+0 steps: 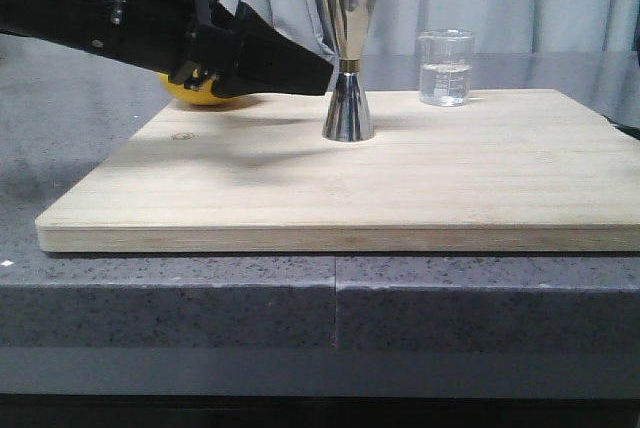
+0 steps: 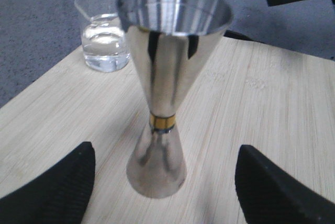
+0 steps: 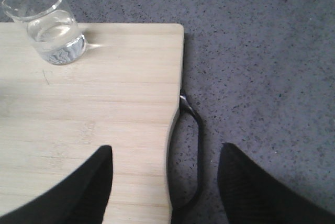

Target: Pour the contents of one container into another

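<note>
A small clear glass beaker (image 1: pixel 445 68), printed with white marks and roughly half filled with clear liquid, is being kept upright at about two o'clock on the wooden board. A shiny steel hourglass jigger (image 1: pixel 348 56), gold-banded at its waist, is being stood upright near twelve o'clock, well apart.

Board (image 1: pixel 400 188): on the counter (image 1: pixel 200 298).
Jigger (image 1: pixel 348 58): upright on board, centre.
Beaker (image 1: pixel 445 68): right, behind jigger, on board.

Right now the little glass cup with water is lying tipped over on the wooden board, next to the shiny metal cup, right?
Not quite. The glass beaker stands upright on the wooden board, water inside, as the front view shows. The shiny jigger does stand nearby.
</note>
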